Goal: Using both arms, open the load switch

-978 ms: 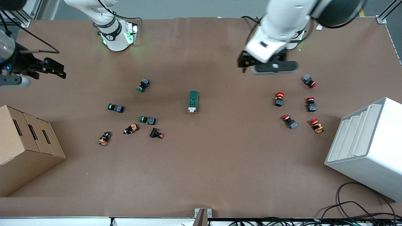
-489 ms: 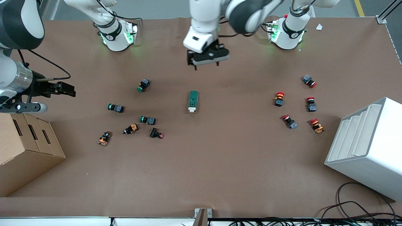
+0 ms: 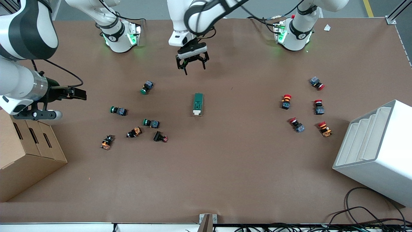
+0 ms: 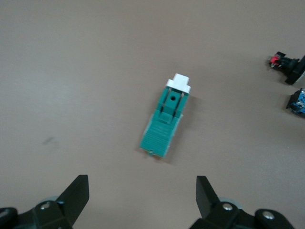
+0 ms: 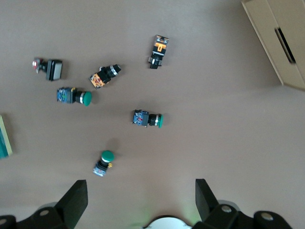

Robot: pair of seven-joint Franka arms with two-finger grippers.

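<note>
The load switch is a dark-green block with a white lever end. It lies flat at the table's middle, lever end toward the front camera. My left gripper hangs open over the bare table between the switch and the robots' bases. In the left wrist view the switch lies apart from the spread fingers of the left gripper, with nothing between them. My right gripper is open in the air at the right arm's end of the table. Below the right gripper there are only push buttons, with the switch's edge at the frame border.
Green push buttons and orange and black ones lie toward the right arm's end. Several red push buttons lie toward the left arm's end. A cardboard box and a white rack stand at the table's two ends.
The left gripper swept from the left arm's end to over the table's middle near the load switch and came lower. The right gripper moved in toward the green buttons.
</note>
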